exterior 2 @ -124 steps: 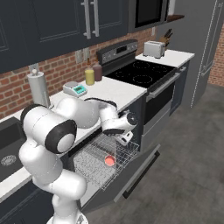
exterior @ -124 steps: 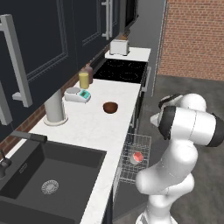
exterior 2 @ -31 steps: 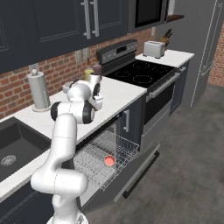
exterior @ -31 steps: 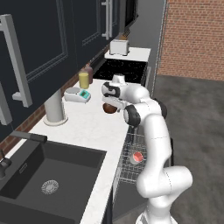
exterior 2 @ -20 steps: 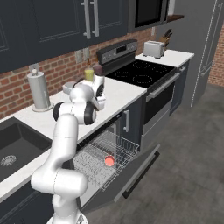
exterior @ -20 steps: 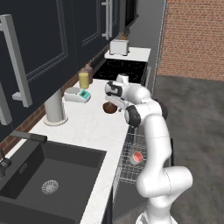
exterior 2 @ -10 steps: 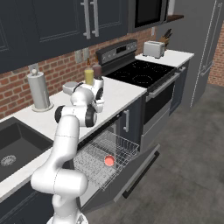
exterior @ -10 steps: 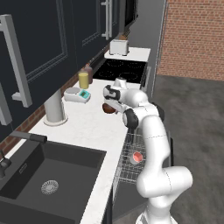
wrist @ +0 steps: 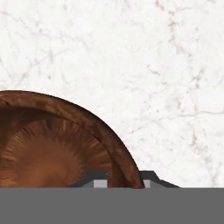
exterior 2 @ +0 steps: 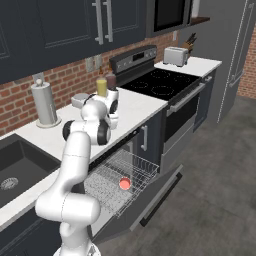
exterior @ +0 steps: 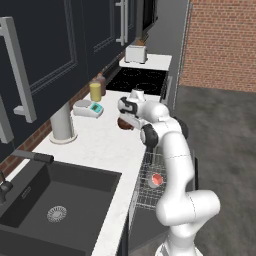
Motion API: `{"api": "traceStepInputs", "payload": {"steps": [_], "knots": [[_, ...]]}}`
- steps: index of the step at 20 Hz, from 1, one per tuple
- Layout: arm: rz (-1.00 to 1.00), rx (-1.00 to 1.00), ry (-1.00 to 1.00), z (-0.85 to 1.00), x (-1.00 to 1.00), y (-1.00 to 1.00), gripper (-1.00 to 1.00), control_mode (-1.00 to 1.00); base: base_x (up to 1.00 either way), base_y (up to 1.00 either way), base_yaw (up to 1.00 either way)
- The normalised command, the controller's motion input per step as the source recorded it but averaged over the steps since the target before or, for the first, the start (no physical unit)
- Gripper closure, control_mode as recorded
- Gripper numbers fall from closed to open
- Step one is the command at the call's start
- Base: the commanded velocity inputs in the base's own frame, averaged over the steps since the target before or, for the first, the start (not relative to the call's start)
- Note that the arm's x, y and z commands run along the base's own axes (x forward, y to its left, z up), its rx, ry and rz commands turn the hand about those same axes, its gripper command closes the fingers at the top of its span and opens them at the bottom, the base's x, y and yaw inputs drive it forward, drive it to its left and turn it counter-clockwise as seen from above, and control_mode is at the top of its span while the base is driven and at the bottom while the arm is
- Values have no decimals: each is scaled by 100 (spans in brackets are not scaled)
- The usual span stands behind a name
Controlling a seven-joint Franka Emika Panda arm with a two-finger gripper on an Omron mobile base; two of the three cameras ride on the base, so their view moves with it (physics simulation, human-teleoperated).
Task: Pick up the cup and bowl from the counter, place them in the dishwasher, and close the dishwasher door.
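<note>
— While the bowl (wrist: 57, 148) sits on the counter (wrist: 144, 65) by the cooktop, how is the gripper (wrist: 124, 181) set?

— Its fingers hover open above the rim, lined up with the bowl's wall but not yet pinching it.

— How will it handle?

— Probably stiff, light, glazed, so likely slippery. The thin rim seems the only hold; it may swing.

— And the cup (exterior: 157, 179)?

— Lying in the dishwasher (exterior 2: 117, 175) rack.

Dark navy upper cabinets (exterior: 60, 55) w/ silver bar handles. Red brick wall (exterior: 220, 42) at far end; brick backsplash (exterior 2: 65, 82) too. Dark grey floor (exterior 2: 215, 185). Steel fridge (exterior 2: 240, 55) far right. Microwave (exterior 2: 167, 15) above range. Light even, no windows seen.
</note>
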Motion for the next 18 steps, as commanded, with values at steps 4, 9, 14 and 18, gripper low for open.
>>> {"api": "traceStepInputs", "payload": {"steps": [4, 9, 14, 18], "knots": [[-6, 0, -11, -29, -100, -47, 100, -100, 0, 0, 0], [-9, 2, -25, -8, -100, -51, 100, -100, 0, 0, 0], [-7, 6, -32, 14, -100, -39, 100, -100, 0, 0, 0], [-3, 3, -18, 14, -100, -33, 100, -100, 0, 0, 0]]}}
